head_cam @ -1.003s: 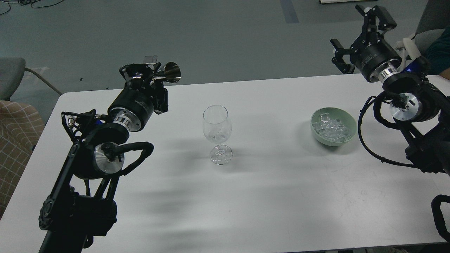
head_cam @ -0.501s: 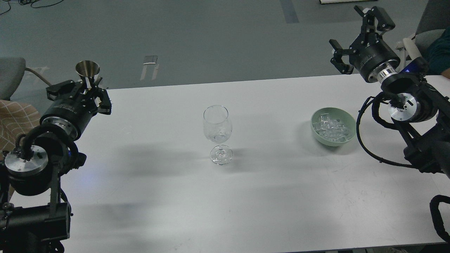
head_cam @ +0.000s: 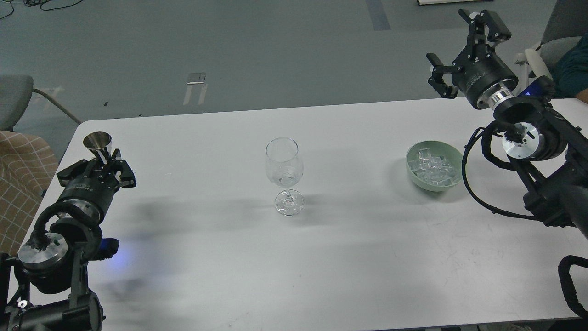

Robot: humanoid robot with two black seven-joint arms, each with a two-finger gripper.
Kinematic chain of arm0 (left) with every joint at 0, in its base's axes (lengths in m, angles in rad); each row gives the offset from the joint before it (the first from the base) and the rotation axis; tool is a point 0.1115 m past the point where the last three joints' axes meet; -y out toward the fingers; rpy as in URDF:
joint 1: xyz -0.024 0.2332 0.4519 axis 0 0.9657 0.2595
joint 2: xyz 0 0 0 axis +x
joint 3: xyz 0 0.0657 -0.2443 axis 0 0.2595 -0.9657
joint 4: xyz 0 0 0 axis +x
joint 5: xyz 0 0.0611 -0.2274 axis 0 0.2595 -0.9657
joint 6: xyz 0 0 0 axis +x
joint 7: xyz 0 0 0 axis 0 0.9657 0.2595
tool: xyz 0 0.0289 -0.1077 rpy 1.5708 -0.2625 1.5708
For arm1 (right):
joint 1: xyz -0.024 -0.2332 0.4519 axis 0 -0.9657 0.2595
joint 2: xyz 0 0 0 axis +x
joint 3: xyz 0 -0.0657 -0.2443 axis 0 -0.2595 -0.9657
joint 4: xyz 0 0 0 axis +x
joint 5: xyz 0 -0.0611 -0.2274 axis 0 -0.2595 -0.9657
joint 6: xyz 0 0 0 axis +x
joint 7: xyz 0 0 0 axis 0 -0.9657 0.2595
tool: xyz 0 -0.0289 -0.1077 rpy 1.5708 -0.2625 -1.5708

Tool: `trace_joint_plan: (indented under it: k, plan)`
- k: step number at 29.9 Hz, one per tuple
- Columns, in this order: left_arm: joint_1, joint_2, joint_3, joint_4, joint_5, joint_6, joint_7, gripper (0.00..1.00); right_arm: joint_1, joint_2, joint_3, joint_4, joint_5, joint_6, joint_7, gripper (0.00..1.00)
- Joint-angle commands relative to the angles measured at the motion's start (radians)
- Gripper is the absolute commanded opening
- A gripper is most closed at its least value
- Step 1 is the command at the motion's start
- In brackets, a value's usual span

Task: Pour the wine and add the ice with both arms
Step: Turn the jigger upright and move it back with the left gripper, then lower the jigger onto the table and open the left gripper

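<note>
A clear stemmed wine glass (head_cam: pixel 284 174) stands upright at the table's middle, with what looks like a clear cube or two in its bowl. A pale green bowl (head_cam: pixel 455 158) to its right holds heaped clear ice cubes (head_cam: pixel 432 168). My left gripper (head_cam: pixel 103 163) is at the table's left side, shut on the stem of a small upright steel measuring cup (head_cam: pixel 97 142), far left of the glass. My right gripper (head_cam: pixel 461 43) is open and empty, raised above the table's far right edge, behind the bowl.
The white table (head_cam: pixel 294 257) fills the view. A chair with a checked cushion (head_cam: pixel 18 174) stands at the left edge. A grey chair and a person's arm (head_cam: pixel 567 64) are at the far right.
My left arm has swung left and down, away from the glass, turning the steel cup from tilted to upright. My right gripper has barely moved, still open.
</note>
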Motion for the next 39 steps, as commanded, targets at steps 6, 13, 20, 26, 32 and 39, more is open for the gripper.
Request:
trace_joint_plan:
  k: [6, 13, 20, 26, 32, 39]
  plan:
    - [-0.003, -0.024, 0.003, 0.081, 0.007, -0.042, -0.021, 0.0, -0.001, -0.007, 0.0, 0.0, 0.0, -0.001, -0.002, 1.0]
    - [-0.004, -0.024, 0.003, 0.117, 0.013, -0.1, -0.028, 0.0, -0.002, -0.001, -0.002, 0.0, 0.0, -0.003, 0.0, 1.0]
    - [-0.012, -0.024, 0.004, 0.156, 0.021, -0.122, -0.045, 0.04, -0.01, -0.004, -0.003, 0.0, 0.0, -0.003, -0.002, 1.0]
    - [-0.02, -0.024, 0.004, 0.166, 0.034, -0.123, -0.045, 0.16, -0.019, -0.003, -0.002, 0.001, 0.0, -0.003, -0.002, 1.0]
    - [-0.015, -0.024, 0.004, 0.174, 0.034, -0.123, -0.045, 0.32, -0.024, -0.004, -0.002, 0.001, -0.002, -0.003, -0.002, 1.0]
    - [-0.012, -0.024, 0.004, 0.188, 0.036, -0.123, -0.047, 0.35, -0.024, -0.001, -0.002, 0.001, -0.002, -0.003, -0.002, 1.0]
